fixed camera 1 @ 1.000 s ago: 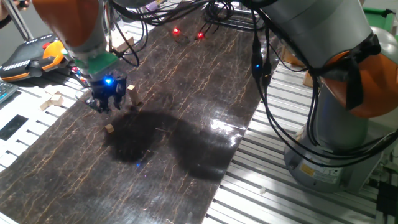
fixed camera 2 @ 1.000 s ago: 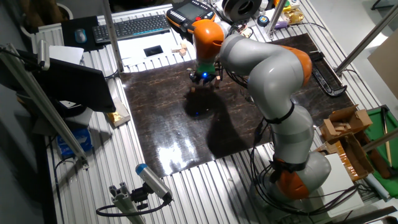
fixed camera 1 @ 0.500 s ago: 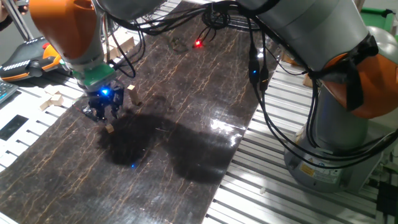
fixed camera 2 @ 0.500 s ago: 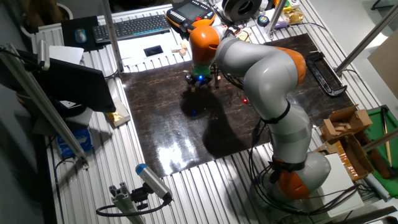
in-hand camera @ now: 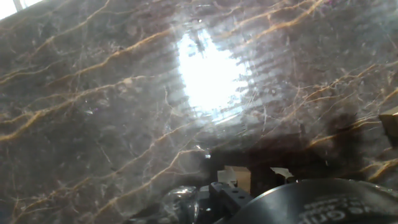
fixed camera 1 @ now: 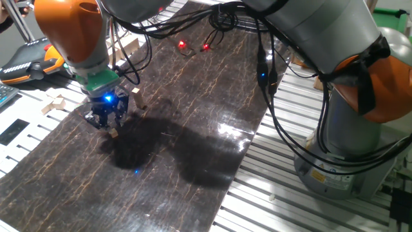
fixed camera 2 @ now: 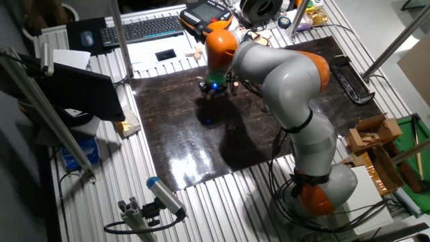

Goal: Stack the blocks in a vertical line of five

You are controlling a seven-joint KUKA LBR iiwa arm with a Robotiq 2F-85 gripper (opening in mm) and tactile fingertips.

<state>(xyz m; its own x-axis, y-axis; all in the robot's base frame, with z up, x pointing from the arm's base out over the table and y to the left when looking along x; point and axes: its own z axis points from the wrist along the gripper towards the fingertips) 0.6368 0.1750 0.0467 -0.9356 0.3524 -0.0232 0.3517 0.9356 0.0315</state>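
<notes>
My gripper (fixed camera 1: 107, 124) hangs low over the dark marbled mat (fixed camera 1: 193, 96), with a blue light on the hand. Its fingers look spread apart and hold nothing. One tiny tan cube (fixed camera 1: 113, 133) lies on the mat just below and in front of the fingertips. A thin tan upright stack of cubes (fixed camera 1: 136, 96) stands just right of the hand. In the other fixed view the gripper (fixed camera 2: 212, 93) is at the mat's far side. The hand view shows a small cube (in-hand camera: 238, 178) at the bottom, another (in-hand camera: 281, 174) beside it, and one (in-hand camera: 390, 126) at the right edge.
Larger pale wooden blocks (fixed camera 1: 55, 103) lie off the mat on the left rails. An orange and black teach pendant (fixed camera 1: 32, 61) sits at the far left. Cables (fixed camera 1: 267, 58) hang over the mat. The arm's base (fixed camera 1: 347, 148) stands to the right.
The hand has moved a little to the left and down, away from the upright stack, and now sits right above the single cube on the mat.
</notes>
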